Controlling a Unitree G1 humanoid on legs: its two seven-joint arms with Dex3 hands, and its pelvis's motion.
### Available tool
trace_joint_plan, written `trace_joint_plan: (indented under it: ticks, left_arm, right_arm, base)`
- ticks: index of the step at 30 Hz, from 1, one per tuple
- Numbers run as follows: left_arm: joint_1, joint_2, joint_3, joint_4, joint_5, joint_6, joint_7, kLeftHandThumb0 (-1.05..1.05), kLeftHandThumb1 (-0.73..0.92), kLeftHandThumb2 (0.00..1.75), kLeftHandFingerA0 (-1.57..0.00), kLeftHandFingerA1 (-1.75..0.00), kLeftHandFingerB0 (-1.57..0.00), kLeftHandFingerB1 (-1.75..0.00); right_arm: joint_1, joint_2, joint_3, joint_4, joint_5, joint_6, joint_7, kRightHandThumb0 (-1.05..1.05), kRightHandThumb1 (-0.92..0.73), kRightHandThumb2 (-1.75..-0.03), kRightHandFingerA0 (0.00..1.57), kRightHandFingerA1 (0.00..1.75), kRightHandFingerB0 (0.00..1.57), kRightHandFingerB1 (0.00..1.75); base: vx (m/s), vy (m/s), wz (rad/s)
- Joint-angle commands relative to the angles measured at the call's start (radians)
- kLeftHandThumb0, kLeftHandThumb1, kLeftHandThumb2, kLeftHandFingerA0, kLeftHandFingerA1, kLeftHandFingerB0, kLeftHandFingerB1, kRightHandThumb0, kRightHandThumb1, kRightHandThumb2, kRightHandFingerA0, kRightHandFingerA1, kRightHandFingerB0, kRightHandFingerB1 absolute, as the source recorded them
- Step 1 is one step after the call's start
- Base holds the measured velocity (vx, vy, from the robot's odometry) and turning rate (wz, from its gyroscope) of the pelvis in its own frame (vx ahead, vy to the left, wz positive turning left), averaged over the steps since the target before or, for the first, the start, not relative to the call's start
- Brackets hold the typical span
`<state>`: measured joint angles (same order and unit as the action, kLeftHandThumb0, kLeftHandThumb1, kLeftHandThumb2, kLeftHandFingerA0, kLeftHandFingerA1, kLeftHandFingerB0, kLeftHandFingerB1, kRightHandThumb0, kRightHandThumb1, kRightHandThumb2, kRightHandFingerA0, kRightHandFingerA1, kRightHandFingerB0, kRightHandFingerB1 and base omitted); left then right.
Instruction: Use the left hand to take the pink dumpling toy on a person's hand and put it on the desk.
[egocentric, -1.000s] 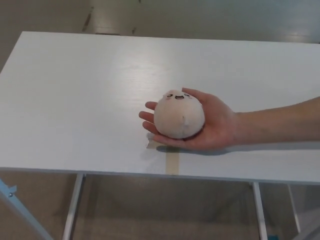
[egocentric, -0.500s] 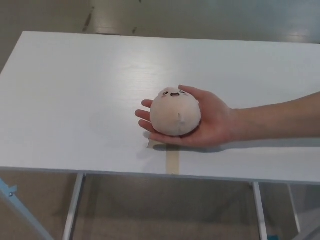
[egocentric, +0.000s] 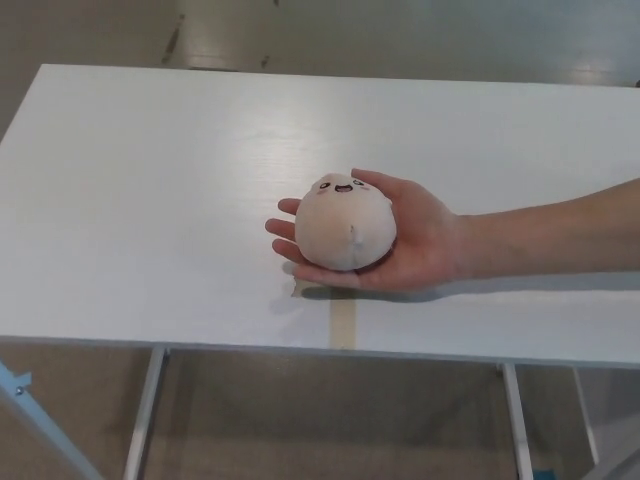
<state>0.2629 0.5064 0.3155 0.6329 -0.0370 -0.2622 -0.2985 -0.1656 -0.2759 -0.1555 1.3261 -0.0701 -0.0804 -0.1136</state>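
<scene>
A pale pink round dumpling toy (egocentric: 344, 223) with a small face on top rests in a person's open palm (egocentric: 420, 243). The person's bare forearm (egocentric: 555, 240) reaches in from the right edge, held just above the white desk (egocentric: 150, 200). Neither of my hands shows in the head view.
A strip of beige tape (egocentric: 344, 320) lies on the desk near its front edge, just below the person's hand. Metal desk legs (egocentric: 145, 410) and a floor show below the front edge. A blue-tipped frame piece (egocentric: 20, 385) sits at the lower left.
The person's hand with the dumpling toy has drifted slightly left and a little up. Nothing else has moved.
</scene>
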Motion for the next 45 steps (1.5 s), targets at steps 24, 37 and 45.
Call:
trace_joint_plan:
  ticks: [24,37,45]
  left_arm:
    - [-0.141,0.445,0.439,-1.014,-0.522,0.066,-0.241,-0.28,0.18,0.82,-0.09,-0.52,-0.08,-0.5]
    - [-0.812,0.605,-0.095,-0.892,-0.272,0.331,-0.211,-0.28,0.2,0.83,-0.09,-0.51,-0.08,-0.5]
    - [-1.147,0.429,-0.4,-0.735,-0.053,0.401,-0.272,-0.29,0.19,0.83,-0.09,-0.51,-0.08,-0.5]
  right_arm:
    - [-0.006,-0.026,0.03,0.006,-0.015,0.024,0.025,-0.26,-0.65,-0.59,0.64,0.44,0.51,0.41]
    - [-0.007,-0.031,0.038,0.006,-0.012,0.026,0.037,-0.27,-0.65,-0.59,0.64,0.45,0.5,0.4]
    - [-0.015,-0.027,0.036,0.005,-0.007,0.026,0.042,-0.27,-0.65,-0.59,0.64,0.45,0.5,0.4]
  base:
    - [0.0,0.0,0.01]
    - [0.0,0.0,0.01]
    - [0.0,0.0,0.0]
